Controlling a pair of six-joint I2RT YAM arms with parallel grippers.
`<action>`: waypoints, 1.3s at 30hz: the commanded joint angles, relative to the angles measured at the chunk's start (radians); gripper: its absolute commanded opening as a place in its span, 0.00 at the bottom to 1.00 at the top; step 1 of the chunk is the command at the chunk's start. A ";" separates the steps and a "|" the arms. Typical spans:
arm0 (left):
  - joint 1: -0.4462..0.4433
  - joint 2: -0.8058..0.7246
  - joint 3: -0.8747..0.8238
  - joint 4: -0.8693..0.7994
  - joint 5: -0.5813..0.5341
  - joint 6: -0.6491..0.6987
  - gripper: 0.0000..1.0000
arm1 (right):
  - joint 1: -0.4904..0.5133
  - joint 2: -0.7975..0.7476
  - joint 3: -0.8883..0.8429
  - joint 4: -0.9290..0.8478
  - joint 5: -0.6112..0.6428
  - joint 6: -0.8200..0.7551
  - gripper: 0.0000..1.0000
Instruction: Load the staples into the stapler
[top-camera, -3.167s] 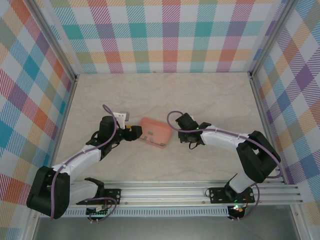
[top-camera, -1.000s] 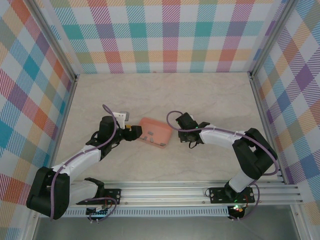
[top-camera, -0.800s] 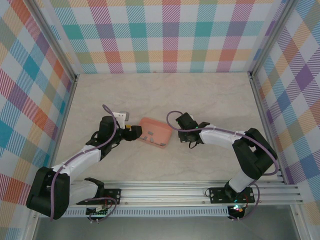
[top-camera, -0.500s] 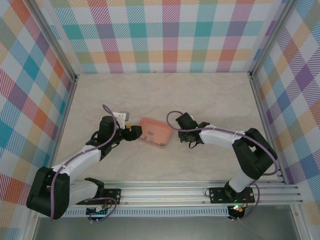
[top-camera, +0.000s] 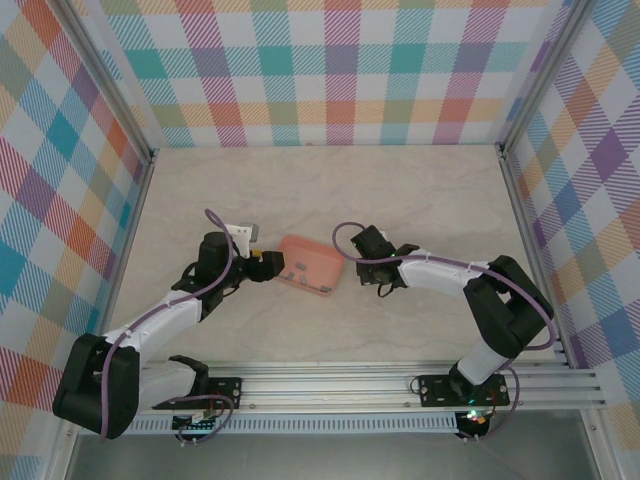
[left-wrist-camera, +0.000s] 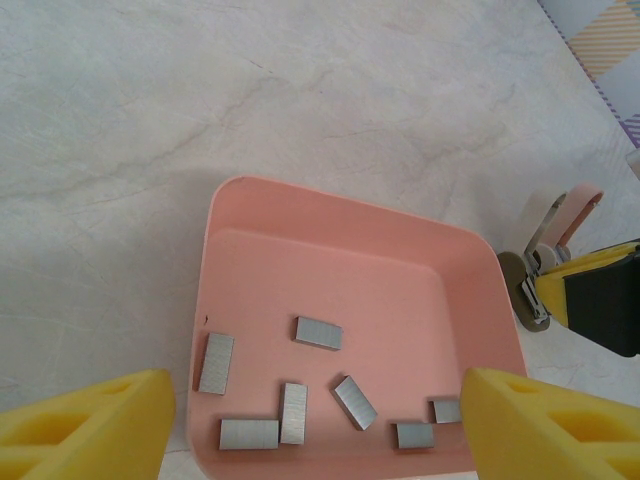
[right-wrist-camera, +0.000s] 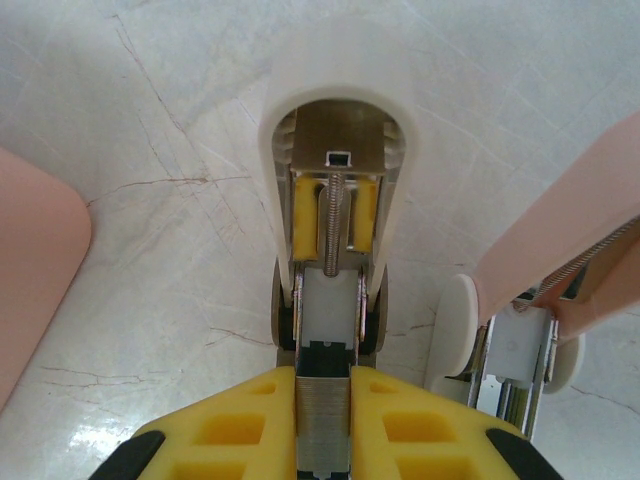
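Standstill: right gripper (right-wrist-camera: 323, 400) pinches staple strip (right-wrist-camera: 323, 435) at open stapler (right-wrist-camera: 335, 60), left gripper (left-wrist-camera: 318, 420) spread over tray (left-wrist-camera: 300, 195); loading pending

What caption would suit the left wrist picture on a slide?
Pink tray of short grey staple strips, seen between the spread yellow fingers of the left gripper.

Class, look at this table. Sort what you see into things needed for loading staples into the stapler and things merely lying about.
Belongs to the job:
- loose staples in the pink tray
- staple strip pinched in the right gripper
- opened white stapler just ahead of it

Probably just lying about:
- pink stapler beside the white one
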 joint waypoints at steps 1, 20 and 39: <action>-0.009 -0.017 -0.006 0.002 -0.011 0.019 0.75 | -0.007 0.023 0.001 -0.002 -0.005 -0.006 0.17; -0.009 -0.022 -0.008 0.001 -0.014 0.019 0.75 | -0.007 0.011 -0.002 0.001 -0.018 0.001 0.21; -0.009 -0.027 -0.007 0.002 -0.014 0.019 0.75 | -0.007 -0.002 0.005 -0.003 -0.019 0.001 0.25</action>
